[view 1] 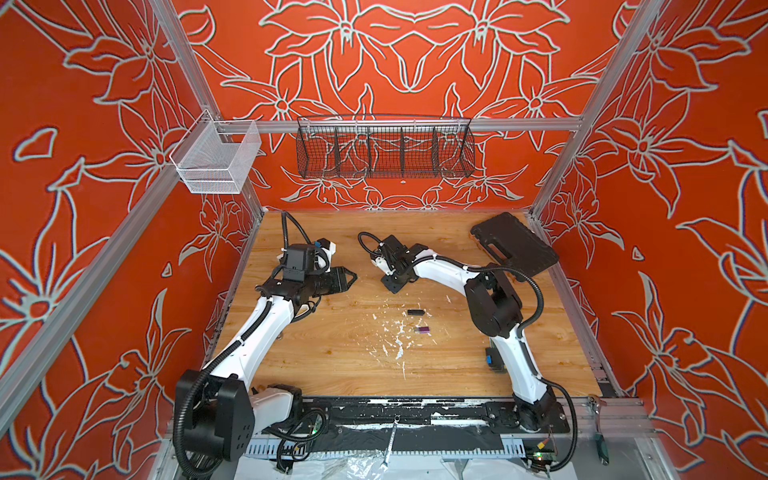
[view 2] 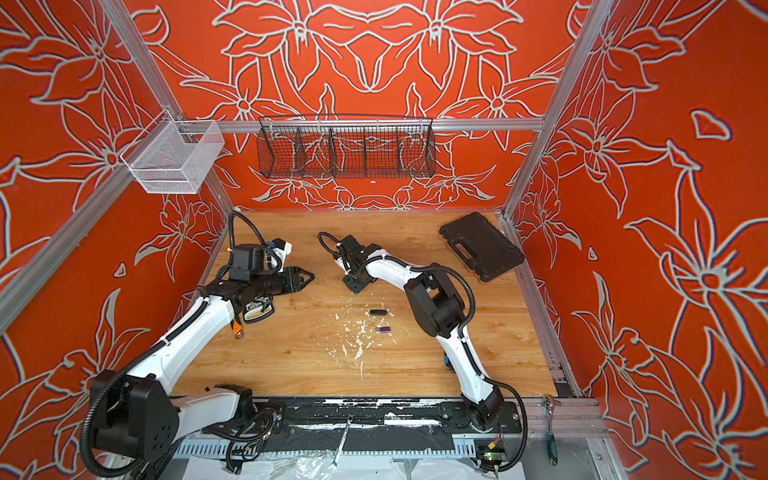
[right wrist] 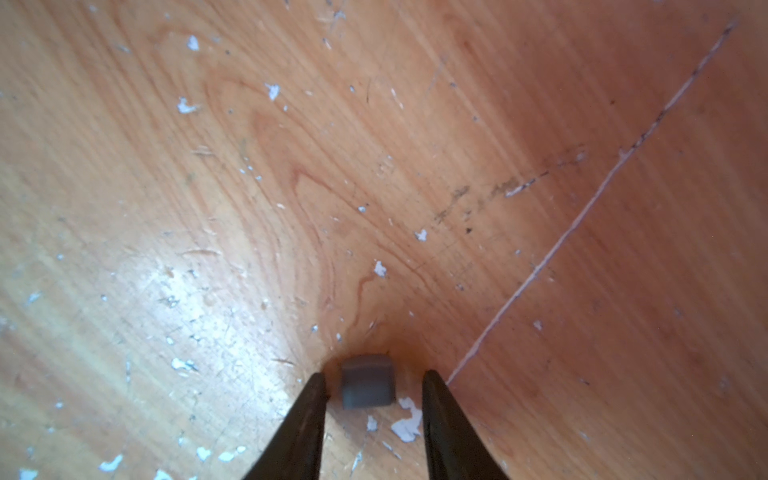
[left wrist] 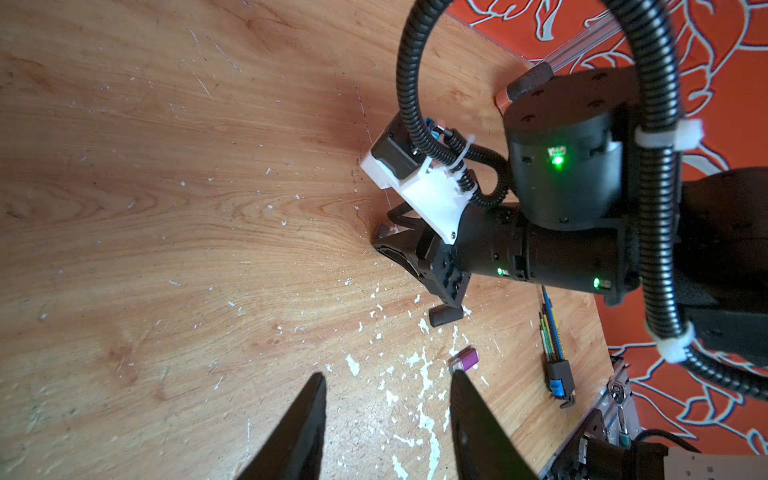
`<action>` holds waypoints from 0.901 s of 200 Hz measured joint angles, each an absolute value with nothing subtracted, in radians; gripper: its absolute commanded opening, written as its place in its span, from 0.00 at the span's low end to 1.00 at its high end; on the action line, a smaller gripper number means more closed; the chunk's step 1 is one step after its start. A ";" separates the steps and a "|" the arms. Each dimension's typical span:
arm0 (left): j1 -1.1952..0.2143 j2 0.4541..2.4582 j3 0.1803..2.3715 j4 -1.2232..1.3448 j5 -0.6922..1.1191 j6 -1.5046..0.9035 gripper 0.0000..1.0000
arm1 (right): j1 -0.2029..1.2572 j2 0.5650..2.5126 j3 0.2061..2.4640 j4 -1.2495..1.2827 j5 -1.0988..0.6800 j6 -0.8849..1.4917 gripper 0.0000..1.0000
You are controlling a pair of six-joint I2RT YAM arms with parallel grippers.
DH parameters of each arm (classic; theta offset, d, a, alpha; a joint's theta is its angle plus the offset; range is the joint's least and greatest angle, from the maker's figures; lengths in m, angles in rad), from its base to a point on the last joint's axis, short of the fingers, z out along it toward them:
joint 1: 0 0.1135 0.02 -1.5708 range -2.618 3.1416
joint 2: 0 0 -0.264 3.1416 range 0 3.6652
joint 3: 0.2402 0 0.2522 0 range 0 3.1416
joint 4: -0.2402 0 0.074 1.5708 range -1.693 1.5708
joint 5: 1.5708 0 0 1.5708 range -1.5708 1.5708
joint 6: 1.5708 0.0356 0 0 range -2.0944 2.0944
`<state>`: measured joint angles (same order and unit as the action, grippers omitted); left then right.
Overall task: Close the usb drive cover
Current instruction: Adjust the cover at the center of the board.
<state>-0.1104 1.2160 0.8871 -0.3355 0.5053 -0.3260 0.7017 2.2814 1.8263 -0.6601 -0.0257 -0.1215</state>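
Right wrist view puts the small grey cap (right wrist: 368,386) on the wooden table (right wrist: 166,166), sitting between the fingers of my right gripper (right wrist: 374,376). They are spread to either side of it and not pinching it; one finger sits closer than its partner. My left gripper (left wrist: 387,376) is parted too, with nothing between its fingers.

The purple USB drive (left wrist: 465,360) lies on the table well away from my left fingertips, its metal plug apparently bare. A black USB drive (left wrist: 445,316) lies beside it. Both are well apart from the cap.

Risks, as I judge them:
- If I close off-centre, the nearer finger meets the cap first and may flick or tip it away.
- The cap is tiny and smooth, so it could twist in the pinch and meet the plug crooked.
- I cannot tell for certain which drive the cap fits.

In both top views, the white mesh basket (view 1: 216,158) and the black wire basket (view 1: 386,149) show nothing inside. The black tool case (view 1: 515,245) is shut, its contents hidden.
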 measured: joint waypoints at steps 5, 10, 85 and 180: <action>-0.110 1.216 0.887 -0.336 0.506 -0.326 0.47 | 0.702 2.283 1.832 -0.667 -0.030 -0.129 0.40; -0.110 1.217 0.887 -0.336 0.508 -0.326 0.47 | 0.702 2.286 1.837 -0.673 -0.038 -0.137 0.40; -0.110 1.217 0.887 -0.337 0.516 -0.326 0.47 | 0.679 2.283 1.861 -0.696 -0.094 -0.242 0.40; -0.103 1.213 0.885 -0.351 0.518 -0.325 0.47 | 0.628 2.197 1.795 -0.648 -0.173 -0.550 0.37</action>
<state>-0.1032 1.2125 0.8848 -0.3511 0.5182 -0.3248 0.6285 2.1967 1.7950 -0.6476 -0.1730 -0.5495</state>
